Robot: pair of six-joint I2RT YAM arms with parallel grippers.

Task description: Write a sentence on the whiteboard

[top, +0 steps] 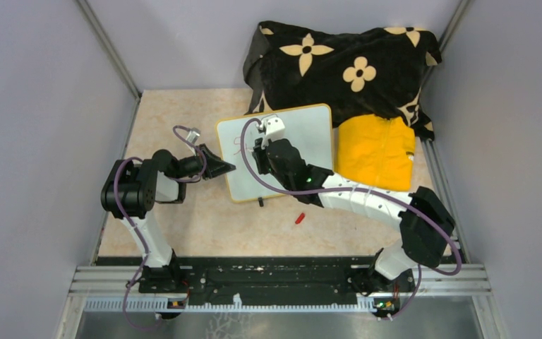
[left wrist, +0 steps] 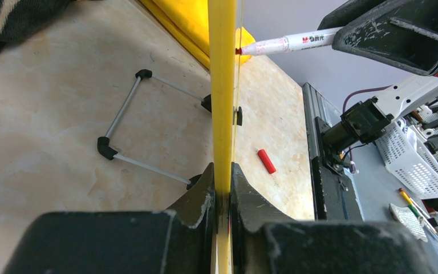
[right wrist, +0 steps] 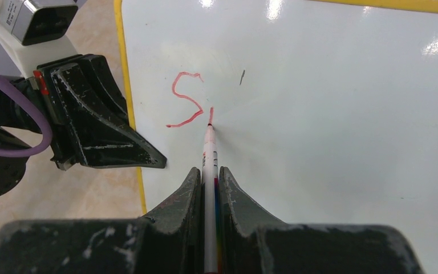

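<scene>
Left jaws closed, whiteboard (left wrist: pixel 222 85) edge between them

Left arm (top: pixel 148 233): rises from its base, folds at the elbow, forearm reaches right.
Left jaws: closed flat on the left edge of the whiteboard (top: pixel 303 134), one finger on each face.
Right arm (top: pixel 367 201): elbow bent outward, forearm stretched left and forward.
Right jaws: closed on a marker (right wrist: pixel 209 154), fingers pointing at the board face.
</scene>
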